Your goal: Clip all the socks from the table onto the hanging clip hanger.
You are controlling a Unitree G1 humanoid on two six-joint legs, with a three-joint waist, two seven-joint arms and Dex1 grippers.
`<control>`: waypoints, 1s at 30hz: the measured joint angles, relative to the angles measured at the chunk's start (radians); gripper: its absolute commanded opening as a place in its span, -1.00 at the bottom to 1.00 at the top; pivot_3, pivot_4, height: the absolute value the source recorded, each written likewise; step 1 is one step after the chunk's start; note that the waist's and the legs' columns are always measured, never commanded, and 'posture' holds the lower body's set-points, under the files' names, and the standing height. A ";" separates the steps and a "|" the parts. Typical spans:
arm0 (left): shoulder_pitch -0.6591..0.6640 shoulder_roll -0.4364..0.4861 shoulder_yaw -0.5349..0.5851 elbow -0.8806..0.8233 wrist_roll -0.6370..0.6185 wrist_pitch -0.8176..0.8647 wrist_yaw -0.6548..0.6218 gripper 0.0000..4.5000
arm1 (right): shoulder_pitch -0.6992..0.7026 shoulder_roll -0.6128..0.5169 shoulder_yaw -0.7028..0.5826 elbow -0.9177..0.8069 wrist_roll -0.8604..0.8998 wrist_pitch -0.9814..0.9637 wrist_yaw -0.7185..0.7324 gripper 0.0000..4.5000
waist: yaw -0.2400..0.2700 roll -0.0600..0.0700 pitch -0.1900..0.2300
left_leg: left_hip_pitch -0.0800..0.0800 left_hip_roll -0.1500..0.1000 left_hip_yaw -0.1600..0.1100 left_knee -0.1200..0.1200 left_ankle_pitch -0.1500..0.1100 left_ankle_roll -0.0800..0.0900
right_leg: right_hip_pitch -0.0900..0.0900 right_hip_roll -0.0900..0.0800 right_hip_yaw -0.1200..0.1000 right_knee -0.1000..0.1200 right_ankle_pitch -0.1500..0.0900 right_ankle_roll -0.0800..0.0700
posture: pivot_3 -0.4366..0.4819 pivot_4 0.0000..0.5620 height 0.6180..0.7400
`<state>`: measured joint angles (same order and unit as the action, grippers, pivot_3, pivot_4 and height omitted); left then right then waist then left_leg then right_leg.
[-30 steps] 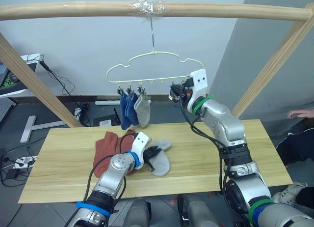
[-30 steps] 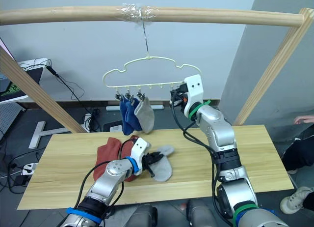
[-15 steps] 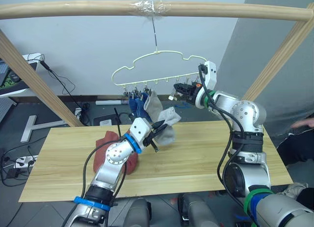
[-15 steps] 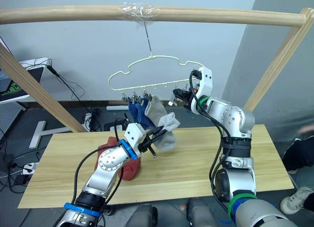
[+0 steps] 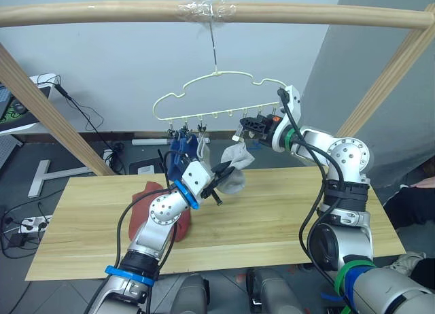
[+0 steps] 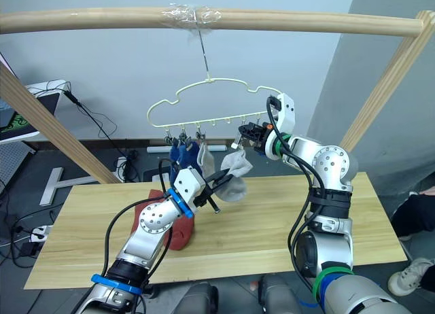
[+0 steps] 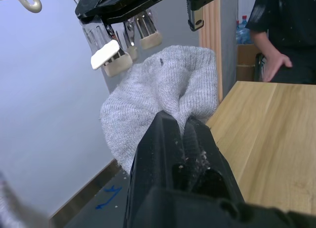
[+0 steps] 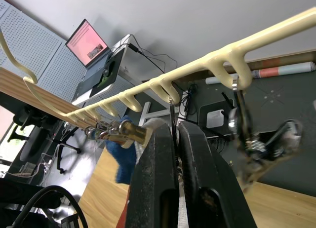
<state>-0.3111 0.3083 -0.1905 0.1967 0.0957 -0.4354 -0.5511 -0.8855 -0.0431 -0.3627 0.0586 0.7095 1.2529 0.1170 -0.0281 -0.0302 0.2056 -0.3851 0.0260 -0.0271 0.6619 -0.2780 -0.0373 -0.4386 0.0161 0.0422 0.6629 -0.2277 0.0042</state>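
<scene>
Grey knit fabric is the item in play: the light grey sock (image 5: 234, 168) is pinched between the closed fingers of the left gripper (image 5: 220, 175), which holds it raised off the table (image 5: 285, 205) with its free end pointing up and away from the gripper, toward the clip hanger (image 5: 217, 100). The sock's upper edge lies just below and beside the right gripper (image 5: 253, 126), whose fingers are pressed together on one of the dark clips (image 7: 111, 57) in the hanger's row; whether that clip's mouth stands open cannot be determined. The right gripper is therefore the nearer one to the clip, and the left is the one carrying the sock. From the left gripper, the target clip lies up and slightly ahead, along the sock's long axis. Two blue socks (image 5: 178, 149) already hang behind the left gripper, and a rust-red sock (image 5: 153, 200) lies on the table below it.
</scene>
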 measured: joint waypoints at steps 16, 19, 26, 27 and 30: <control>-0.009 0.001 0.000 0.000 0.009 -0.059 0.034 -0.99 | 0.000 -0.016 -0.011 0.007 0.026 -0.003 -0.028 -1.00 | 0.000 0.000 0.000 | 0.000 0.000 0.000 0.000 0.000 0.000 | 0.000 0.000 0.000 0.000 0.000 0.000 | -0.01 -0.43 1.00; -0.009 0.002 0.000 0.000 0.010 -0.066 0.038 -0.99 | 0.000 -0.016 -0.011 0.007 0.027 -0.003 -0.030 -1.00 | 0.001 0.000 0.000 | 0.000 0.000 0.000 0.000 0.000 0.000 | 0.000 0.000 0.000 0.000 0.000 0.000 | -0.01 -0.43 1.00; -0.016 0.004 0.000 0.010 0.042 -0.074 0.060 -0.99 | 0.000 -0.015 -0.040 0.007 0.062 0.024 -0.041 -1.00 | 0.001 0.000 0.000 | 0.000 0.000 0.000 0.000 0.000 0.000 | 0.000 0.000 0.000 0.000 0.000 0.000 | -0.01 -0.40 1.00; -0.017 0.004 0.000 0.012 0.044 -0.074 0.061 -0.99 | 0.000 -0.015 -0.044 0.007 0.067 0.027 -0.045 -1.00 | 0.001 0.000 0.000 | 0.000 0.000 0.000 0.000 0.000 0.000 | 0.000 0.000 0.000 0.000 0.000 0.000 | -0.02 -0.40 1.00; -0.022 0.004 0.000 0.022 0.052 -0.075 0.067 -0.99 | 0.000 -0.015 -0.051 0.007 0.083 0.037 -0.055 -1.00 | 0.001 0.000 0.000 | 0.000 0.000 0.000 0.000 0.000 0.000 | 0.000 0.000 0.000 0.000 0.000 0.000 | -0.02 -0.40 1.00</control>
<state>-0.3328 0.3122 -0.1905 0.2184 0.1474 -0.5109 -0.4845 -0.8857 -0.0578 -0.4140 0.0658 0.7923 1.2899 0.0618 -0.0270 -0.0303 0.2053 -0.3851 0.0260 -0.0273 0.6620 -0.2779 -0.0373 -0.4385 0.0161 0.0423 0.6632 -0.2276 0.0042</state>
